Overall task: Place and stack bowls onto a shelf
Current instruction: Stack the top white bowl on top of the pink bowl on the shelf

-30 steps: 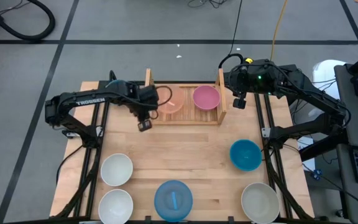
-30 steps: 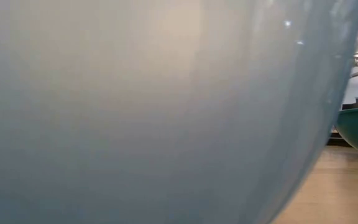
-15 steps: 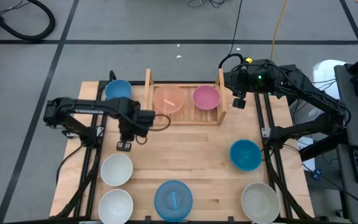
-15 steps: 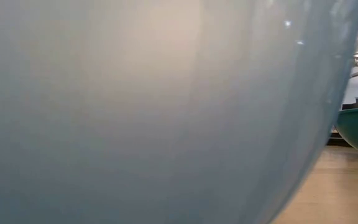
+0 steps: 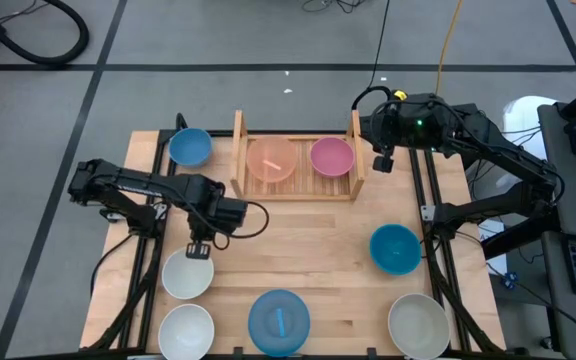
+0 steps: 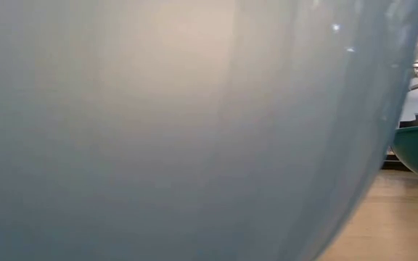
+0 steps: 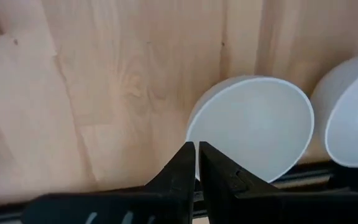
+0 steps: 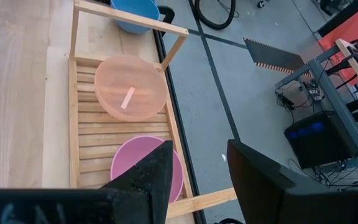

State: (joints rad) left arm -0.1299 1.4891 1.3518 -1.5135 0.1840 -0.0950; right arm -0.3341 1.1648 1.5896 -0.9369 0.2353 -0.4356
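The shelf [image 5: 296, 190] stands at the table's far middle with a peach bowl [image 5: 271, 160] and a pink bowl [image 5: 331, 157] side by side on its slats; both also show in the right wrist view [image 8: 131, 87] [image 8: 143, 163]. My left gripper [image 5: 199, 248] is shut and empty, just off the far rim of a white bowl [image 5: 187, 273], which also shows in the left wrist view [image 7: 250, 127] behind my left gripper [image 7: 196, 155]. My right gripper [image 5: 383, 165] is open and empty, beside the shelf's right board; in the right wrist view it [image 8: 199, 168] hangs over the pink bowl.
A blue bowl [image 5: 190, 146] sits at the far left, a second white bowl [image 5: 186, 330] at the near left, a light blue bowl [image 5: 279, 320] at the near middle, a teal bowl [image 5: 395, 249] on the right and a grey-beige bowl [image 5: 417, 325] at the near right. The light blue bowl's wall [image 6: 180, 130] fills the low view.
My left gripper has gone from the shelf's left end, beside the peach bowl, toward the table's near edge and a little left, to the far rim of the white bowl. The blue bowl at the far left has come out from under the arm.
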